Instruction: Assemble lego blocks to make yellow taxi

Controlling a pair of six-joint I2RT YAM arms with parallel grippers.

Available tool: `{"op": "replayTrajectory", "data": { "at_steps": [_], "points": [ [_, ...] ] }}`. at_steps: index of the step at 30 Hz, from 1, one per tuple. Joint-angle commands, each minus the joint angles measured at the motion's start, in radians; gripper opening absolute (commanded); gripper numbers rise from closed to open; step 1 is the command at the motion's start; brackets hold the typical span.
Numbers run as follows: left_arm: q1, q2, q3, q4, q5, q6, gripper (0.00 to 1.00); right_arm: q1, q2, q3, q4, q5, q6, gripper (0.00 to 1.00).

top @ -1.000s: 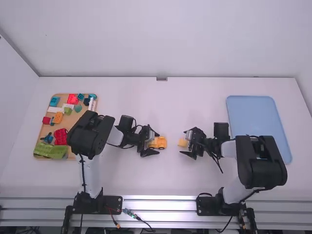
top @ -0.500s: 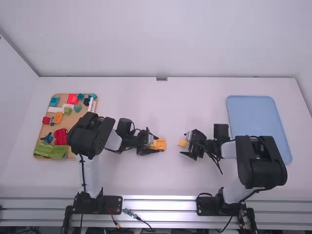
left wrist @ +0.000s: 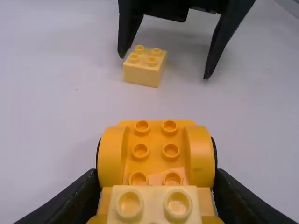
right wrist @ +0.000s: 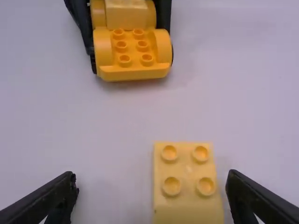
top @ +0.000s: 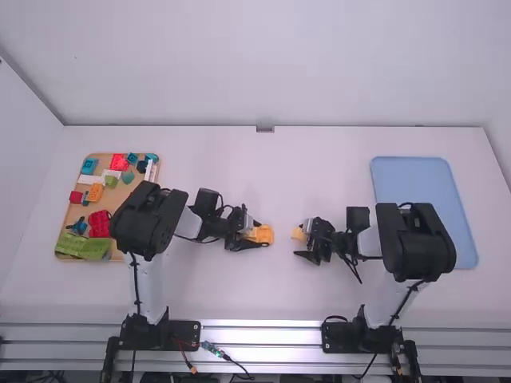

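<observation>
our right gripper (right wrist: 152, 178) is wide open with nothing in its grip, aimed across the table (top: 263, 295) at the left arm (top: 148, 219). the pale yellow block (right wrist: 189, 182) lies between its fingers, nearer the far finger, so we'd probably centre first. it's studs up, squarish, no clear long axis. our left gripper (left wrist: 157, 175) grips the taxi base (left wrist: 155, 151), lengthwise toward the block.

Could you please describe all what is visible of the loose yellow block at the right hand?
The small block is pale yellow and looks like plastic, with four round studs on top, two by two. It sits studs up on the white table, ungripped, between the right hand's open fingers, nearer one.
</observation>
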Motion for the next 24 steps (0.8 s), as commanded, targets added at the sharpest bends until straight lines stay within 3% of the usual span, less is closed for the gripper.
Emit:
{"op": "replayTrajectory", "data": {
  "at_steps": [1, 12, 15, 24],
  "points": [
    [0.000, 0.009, 0.003, -0.020, -0.016, 0.006, 0.49, 0.000, 0.029, 0.054, -0.024, -0.031, 0.004, 0.79],
    [0.000, 0.009, -0.095, 0.166, -0.019, 0.006, 0.50, 0.001, 0.062, 0.113, -0.088, -0.080, -0.008, 0.70],
    [0.000, 0.009, -0.114, 0.214, -0.025, -0.005, 0.50, 0.001, 0.062, 0.097, -0.056, -0.081, -0.010, 0.61],
    [0.000, 0.009, -0.123, 0.229, -0.043, -0.004, 0.50, 0.001, 0.062, 0.048, 0.065, -0.066, 0.072, 0.55]
  ]
}}
